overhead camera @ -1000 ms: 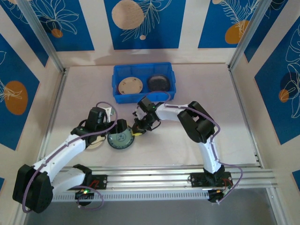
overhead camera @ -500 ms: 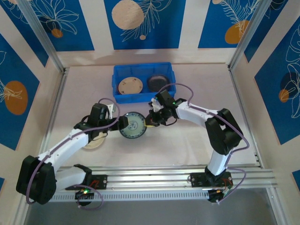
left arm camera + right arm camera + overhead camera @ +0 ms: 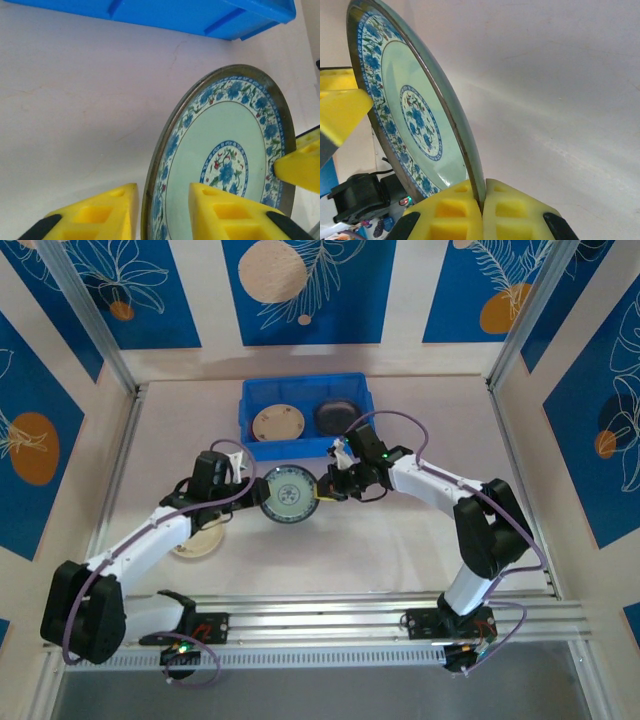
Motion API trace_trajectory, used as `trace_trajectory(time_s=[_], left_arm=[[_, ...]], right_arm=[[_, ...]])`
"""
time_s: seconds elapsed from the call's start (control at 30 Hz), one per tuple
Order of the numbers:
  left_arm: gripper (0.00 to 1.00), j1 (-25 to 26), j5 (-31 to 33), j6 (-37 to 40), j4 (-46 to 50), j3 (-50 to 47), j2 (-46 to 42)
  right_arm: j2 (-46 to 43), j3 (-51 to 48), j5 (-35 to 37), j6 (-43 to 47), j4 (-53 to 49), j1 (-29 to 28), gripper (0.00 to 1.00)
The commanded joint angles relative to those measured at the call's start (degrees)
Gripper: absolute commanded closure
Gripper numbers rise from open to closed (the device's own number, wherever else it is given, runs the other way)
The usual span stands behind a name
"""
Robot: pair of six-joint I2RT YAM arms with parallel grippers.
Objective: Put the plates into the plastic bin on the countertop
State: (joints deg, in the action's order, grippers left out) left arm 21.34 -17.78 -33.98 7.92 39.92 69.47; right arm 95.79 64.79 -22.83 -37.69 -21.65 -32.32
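The teal-patterned plate (image 3: pixel 288 494) hangs tilted on edge above the countertop (image 3: pixel 400 550), in front of the blue plastic bin (image 3: pixel 305 390), between both grippers. My right gripper (image 3: pixel 322 488) is shut on its right rim; in the right wrist view the fingers (image 3: pixel 510 210) pinch the plate's (image 3: pixel 410 115) edge at the gripper (image 3: pixel 482 192). My left gripper (image 3: pixel 256 492) straddles the opposite rim, open: in the left wrist view its fingers (image 3: pixel 100 212) stand apart on either side of the plate (image 3: pixel 225 145). The bin holds a cream plate (image 3: pixel 277 424) and a glossy black plate (image 3: pixel 340 417).
Another cream plate (image 3: pixel 195 542) lies on the countertop, partly under my left arm. The bin's blue wall (image 3: pixel 200 15) runs just beyond the held plate. Beige walls and metal rails (image 3: pixel 330 615) edge the surface.
The teal-patterned plate has travelled up and to the right toward the bin. The right gripper has closed on its rim and the left gripper's jaws have drawn closer together.
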Motion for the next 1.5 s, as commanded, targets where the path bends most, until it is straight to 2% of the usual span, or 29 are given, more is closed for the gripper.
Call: trace_trajectory(time_s=[0.0, 0.03, 0.1, 0.17, 0.2, 0.23, 0.3, 0.43, 0.47, 0.53, 0.6, 0.67, 0.73, 0.77, 0.8, 0.83, 0.87, 0.9, 1.03, 1.17, 1.47], left_arm=[[0.70, -0.8, -2.5, -1.2, -2.7, 1.4, 0.8], [0.70, -0.9, -2.5, -1.4, -2.7, 1.5, 0.9], [0.81, -1.2, -3.0, -1.6, -3.1, 1.5, 1.1], [1.00, -1.5, -3.1, -1.8, -3.1, 1.7, 1.0], [1.00, -1.8, -3.8, -2.0, -3.9, 1.3, 1.0], [1.00, -1.9, -4.7, -2.2, -4.9, 1.0, 0.9], [1.00, -2.4, -6.1, -2.6, -6.6, 0.4, 0.7], [1.00, -2.8, -8.7, -3.1, -8.4, 0.5, 0.8], [1.00, -2.9, -9.4, -3.2, -8.9, 0.5, 1.0], [1.00, -3.1, -9.7, -3.0, -9.1, 0.7, 1.3], [1.00, -3.7, -11.4, -3.2, -10.5, 0.4, 2.0], [1.00, -4.0, -12.2, -3.7, -11.2, 0.5, 2.7], [1.00, -4.4, -12.0, -3.8, -10.6, 0.8, 3.1], [0.91, -4.8, -11.7, -3.8, -10.0, 0.9, 3.3], [0.70, -5.3, -11.1, -3.8, -9.4, 0.9, 3.1], [0.58, -5.7, -10.7, -3.8, -9.2, 0.7, 2.8], [0.40, -6.2, -9.8, -3.8, -9.2, 0.2, 2.0], [0.28, -6.8, -8.8, -3.8, -8.9, -0.3, 1.2], [0.18, -8.9, -5.6, -3.4, -7.5, -1.9, -3.0], [0.17, -11.3, -4.2, -2.5, -7.4, -3.7, -6.5], [0.16, -13.8, -6.0, -0.2, -5.7, -4.6, -7.7]], right_arm=[[-1.7, 1.8, -3.7, -0.8, 1.0, 0.2, 1.00], [-1.7, 2.0, -3.8, -0.9, 1.0, 0.2, 1.00], [-1.6, 2.6, -3.9, -0.6, 0.7, 0.2, 1.00], [-1.5, 3.0, -3.6, -0.5, 0.4, 0.3, 1.00], [-1.3, 3.3, -3.6, -0.3, 0.4, 0.3, 0.99], [-1.3, 3.5, -3.3, -0.1, 0.3, 0.3, 0.95], [-0.8, 4.4, -2.1, 0.0, -0.3, 0.3, 0.79], [0.1, 6.1, -1.1, -0.2, 0.0, 0.4, 0.76], [0.5, 6.5, -0.4, -0.4, 0.1, 0.5, 0.77], [1.1, 7.5, 1.4, -0.6, -0.3, 0.5, 0.86], [1.8, 9.1, 2.8, 0.2, -1.0, 0.2, 0.89], [2.7, 10.6, 3.0, 0.2, -1.5, 0.1, 1.00], [3.3, 11.9, 4.1, 0.0, -2.1, 0.2, 1.00], [3.6, 12.7, 4.7, -0.1, -2.3, 0.3, 1.00], [3.9, 13.7, 5.3, 0.0, -2.8, 0.6, 1.00], [4.1, 14.7, 5.8, 0.2, -3.2, 0.7, 1.00], [4.5, 16.2, 6.6, 0.4, -4.1, 1.0, 1.00], [5.2, 18.1, 7.8, 0.6, -5.1, 1.5, 1.00], [9.7, 28.3, 12.0, 2.2, -10.8, 3.0, 1.00], [17.0, 39.9, 15.7, 4.4, -15.6, 4.7, 1.00], [37.8, 69.4, 13.1, 4.7, -27.5, 7.7, 1.00]])
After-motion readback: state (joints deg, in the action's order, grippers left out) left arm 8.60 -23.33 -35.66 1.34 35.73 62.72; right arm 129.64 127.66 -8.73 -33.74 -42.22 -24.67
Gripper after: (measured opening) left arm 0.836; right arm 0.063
